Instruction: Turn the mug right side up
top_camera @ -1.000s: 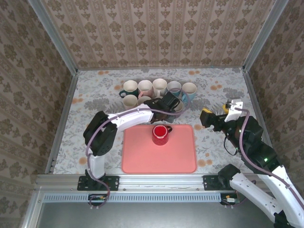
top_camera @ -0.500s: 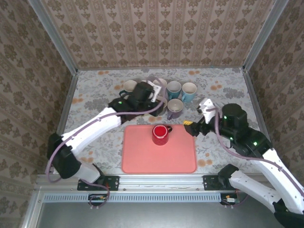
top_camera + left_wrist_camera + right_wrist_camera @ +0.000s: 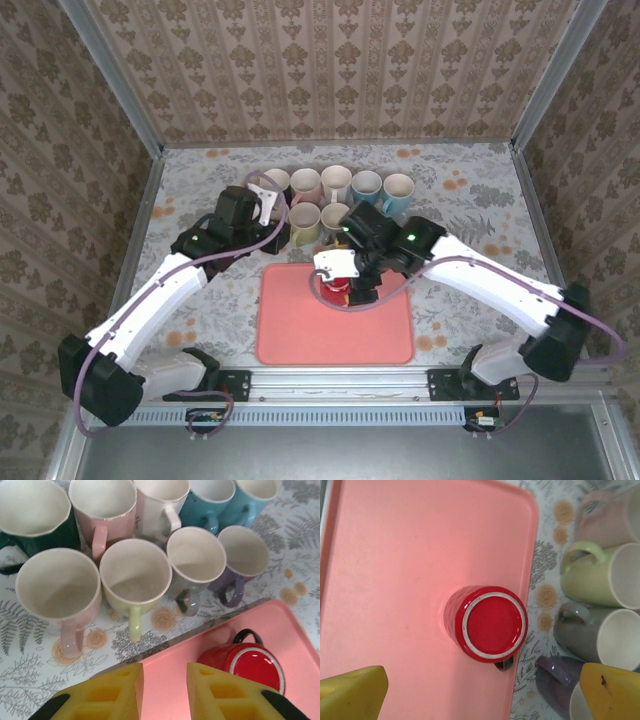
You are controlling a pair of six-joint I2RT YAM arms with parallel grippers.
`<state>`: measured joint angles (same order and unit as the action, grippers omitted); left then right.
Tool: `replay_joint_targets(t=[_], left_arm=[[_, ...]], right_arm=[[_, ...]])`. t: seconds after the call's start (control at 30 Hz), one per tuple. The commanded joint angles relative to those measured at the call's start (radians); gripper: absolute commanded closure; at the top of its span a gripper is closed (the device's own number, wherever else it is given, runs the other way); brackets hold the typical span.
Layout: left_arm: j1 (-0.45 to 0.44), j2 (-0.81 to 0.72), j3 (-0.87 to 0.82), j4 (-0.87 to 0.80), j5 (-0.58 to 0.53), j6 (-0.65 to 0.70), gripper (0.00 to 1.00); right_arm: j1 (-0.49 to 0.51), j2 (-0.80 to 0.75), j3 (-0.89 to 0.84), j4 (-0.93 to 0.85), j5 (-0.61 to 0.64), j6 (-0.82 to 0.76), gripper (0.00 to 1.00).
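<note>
Surface (image 3: 480, 190) carries the pink tray (image 3: 300, 335) at near centre, with the cluster of upright mugs (image 3: 135, 575) at 12 o'clock from it. Right end effector (image 3: 483, 680) hangs directly over the red mug (image 3: 492, 621) — spread wide, empty. Mug stands base-up on the tray's far half, long axis vertical, handle at 6 o'clock in the right wrist view. Left end effector (image 3: 165, 685): narrow gap, empty, mug at its 3 o'clock — right arm nearer.

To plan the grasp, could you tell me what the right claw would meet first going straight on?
Most likely the upturned base of the red mug on the tray, which the open right claw straddles from above, though depth is unclear.
</note>
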<state>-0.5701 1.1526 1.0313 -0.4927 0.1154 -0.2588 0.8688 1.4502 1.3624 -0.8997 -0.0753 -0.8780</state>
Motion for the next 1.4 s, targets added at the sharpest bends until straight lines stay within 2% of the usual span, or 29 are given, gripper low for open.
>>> replay_joint_targets(t=[0.0,0.2,0.43,1.1,1.2,1.27,1.3,1.37], left_arm=[[0.037,-0.039,-0.004,0.049,0.056,-0.004,0.71],[0.076,-0.069,-0.023,0.104,0.142,-0.062,0.70],[0.092,-0.094,-0.031,0.124,0.171,-0.088,0.71],[0.108,-0.112,-0.037,0.134,0.179,-0.096,0.71],[0.108,-0.111,-0.037,0.134,0.176,-0.090,0.71],[0.109,-0.110,-0.037,0.134,0.171,-0.091,0.71],[0.109,-0.111,-0.038,0.134,0.170,-0.092,0.71],[0.137,-0.110,-0.038,0.137,0.171,-0.091,0.71]], right_arm=[[0.015,0.087,0.047,-0.104,0.086,-0.081,0.00],[0.028,0.240,0.079,-0.108,0.172,-0.080,0.00],[0.016,0.352,0.160,-0.108,0.222,-0.015,0.00],[-0.007,0.540,0.222,-0.121,0.178,0.073,0.01],[-0.008,0.549,0.217,-0.130,0.154,0.085,0.07],[-0.008,0.544,0.213,-0.132,0.145,0.092,0.17],[-0.007,0.542,0.214,-0.134,0.147,0.098,0.24],[-0.008,0.530,0.219,-0.142,0.139,0.109,0.48]])
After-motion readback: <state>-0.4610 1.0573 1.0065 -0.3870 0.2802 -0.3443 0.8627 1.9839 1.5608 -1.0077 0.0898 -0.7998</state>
